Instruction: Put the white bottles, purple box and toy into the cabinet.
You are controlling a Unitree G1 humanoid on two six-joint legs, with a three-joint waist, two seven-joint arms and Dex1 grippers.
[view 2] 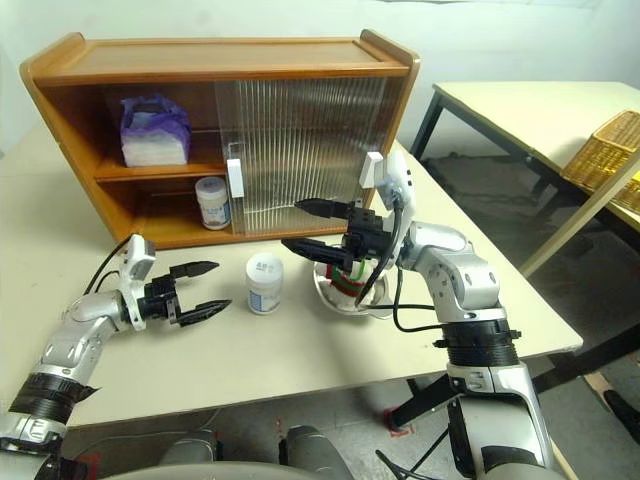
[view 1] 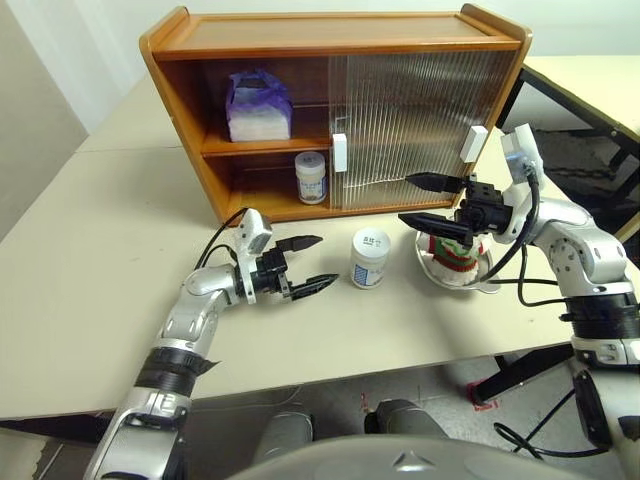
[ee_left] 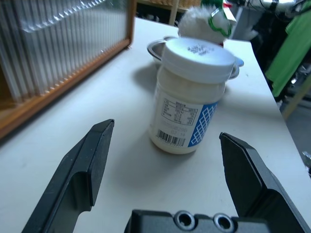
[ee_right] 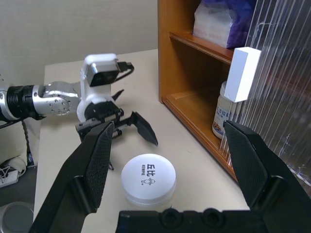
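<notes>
The brown cabinet [view 1: 330, 40] stands at the back of the table, its left half open. The purple box [view 1: 258, 105] lies on the upper shelf. One white bottle [view 1: 311, 178] stands on the lower shelf by the door's white handle. A second white bottle [view 1: 370, 258] stands upright on the table in front. My left gripper [view 1: 326, 261] is open, level, just left of that bottle and not touching it. The toy [view 1: 455, 255] sits in a steel bowl. My right gripper [view 1: 407, 198] is open above it, pointing left, with nothing between its fingers.
The steel bowl [view 1: 485, 275] stands right of the table bottle. Both ribbed sliding doors [view 1: 420, 120] cover the cabinet's right half. Another table [view 2: 530, 110] and a yellow basket [view 2: 610, 150] stand off to the right. The table's front edge is close below my arms.
</notes>
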